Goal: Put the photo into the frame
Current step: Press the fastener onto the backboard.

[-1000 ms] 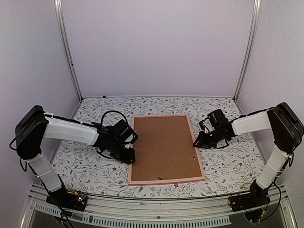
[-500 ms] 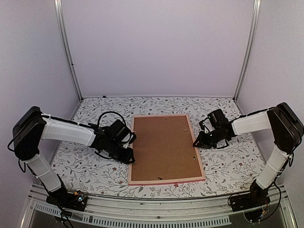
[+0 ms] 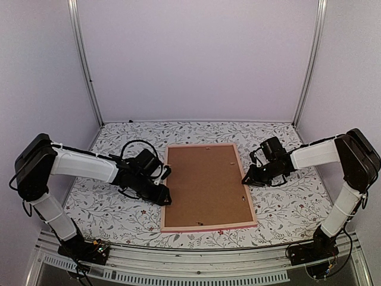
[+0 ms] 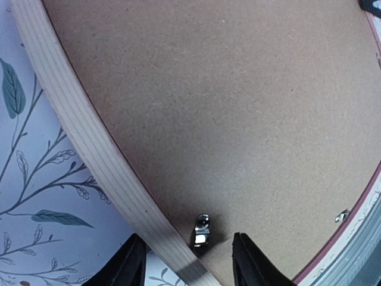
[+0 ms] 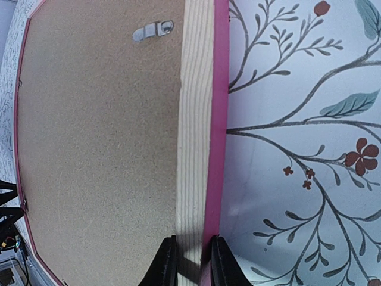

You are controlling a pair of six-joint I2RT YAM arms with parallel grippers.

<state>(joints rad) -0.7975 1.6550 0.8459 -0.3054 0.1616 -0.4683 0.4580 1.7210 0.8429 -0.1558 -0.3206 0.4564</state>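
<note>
The photo is not visible in any view; I cannot tell whether it already lies under the backing board. The frame lies face down in the middle of the floral table, pink rails around the brown board. The left gripper sits at the lower left rail, jaws apart, straddling the rail and a small metal retaining tab on the board's edge. The right gripper is at the right rail, jaws clamped on that rail and steadying the frame. A second tab shows further up that side. I judge the step in hand to be working the tabs along the board. The next move calls for setting one left fingertip against the tab and turning it, with the right clamp holding the frame from sliding.
</note>
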